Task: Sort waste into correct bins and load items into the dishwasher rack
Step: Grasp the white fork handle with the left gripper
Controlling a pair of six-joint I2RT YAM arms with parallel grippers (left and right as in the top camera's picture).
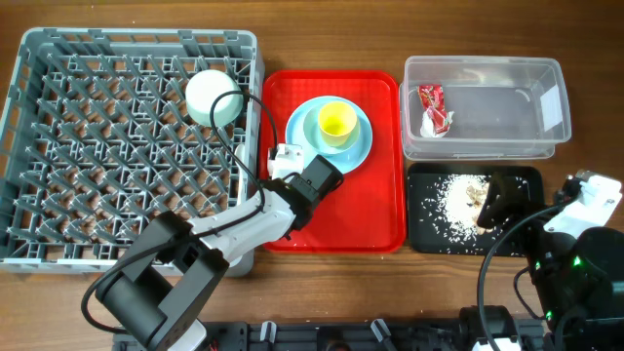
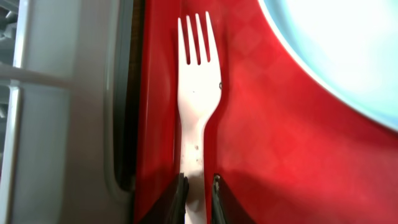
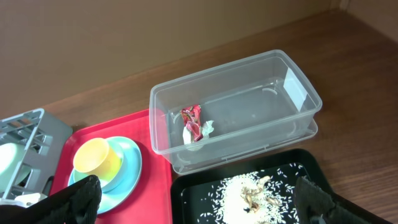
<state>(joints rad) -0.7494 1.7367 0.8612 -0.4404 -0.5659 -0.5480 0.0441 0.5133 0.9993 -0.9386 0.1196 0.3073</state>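
Note:
A white fork point(image 2: 198, 93) lies along the left edge of the red tray point(image 1: 385, 214), next to the grey dishwasher rack point(image 1: 58, 58). My left gripper point(image 2: 198, 194) is slightly open at the fork's handle low on the tray; it also shows in the overhead view point(image 1: 285, 166). A yellow cup point(image 1: 336, 121) stands on the light blue plate point(image 1: 356, 146). A pale mint bowl point(image 1: 213, 97) sits upside down in the rack. My right gripper point(image 3: 199, 205) is open and empty above the black tray point(image 1: 419, 239) of rice scraps point(image 1: 458, 200). Red-and-white wrappers point(image 1: 432, 107) lie in the clear tub point(image 1: 487, 66). The spoon and pale blue cup are out of view.
The rack's grey wall point(image 2: 62, 112) runs close beside the fork. The plate's rim point(image 2: 348, 50) lies to the fork's right. The clear tub point(image 3: 249, 106) stands just behind the black tray point(image 3: 193, 186). Bare wood table lies around the containers.

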